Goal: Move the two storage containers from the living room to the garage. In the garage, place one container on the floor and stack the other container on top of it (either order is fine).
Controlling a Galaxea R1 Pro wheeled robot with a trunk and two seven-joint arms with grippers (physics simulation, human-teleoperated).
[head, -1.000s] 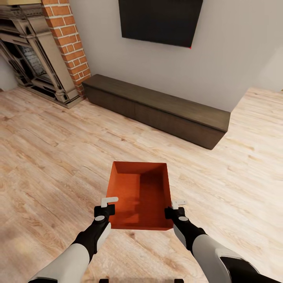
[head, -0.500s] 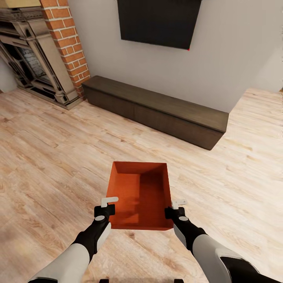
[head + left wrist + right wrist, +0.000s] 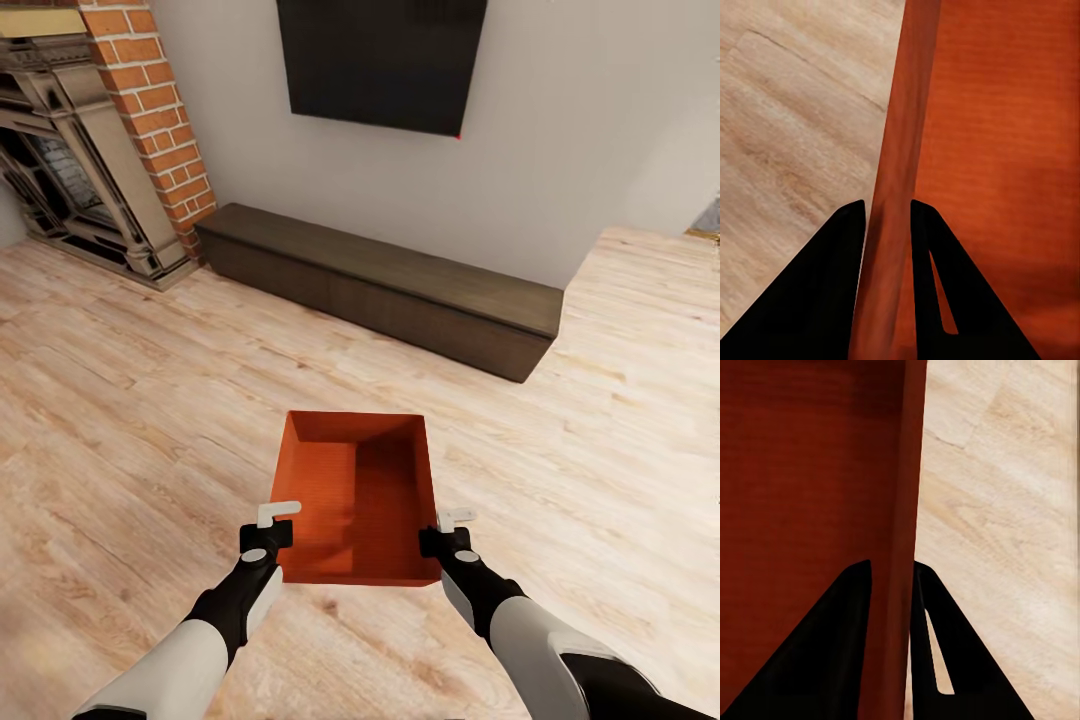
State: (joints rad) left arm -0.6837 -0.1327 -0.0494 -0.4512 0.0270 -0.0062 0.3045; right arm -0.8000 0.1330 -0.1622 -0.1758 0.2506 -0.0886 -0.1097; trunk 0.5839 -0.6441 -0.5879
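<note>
nothing shifts at the jaws since a second ago, only the view swings: tv, bench and fireplace all slide left and a strip of dark floor [image 3: 706,217] appears at far right. left gripper [image 3: 278,515] is clamped on the near left wall of the storage container [image 3: 357,492], 1 finger inside and 1 outside. right gripper [image 3: 452,519] pinches the near right wall the same way. the orange-red box hangs level and empty between both arms, above the wood plank floor [image 3: 130,420]. beyond it sits the dark low bench [image 3: 380,288], the wall tv [image 3: 380,60] above, the brick fireplace [image 3: 100,150] at left.
</note>
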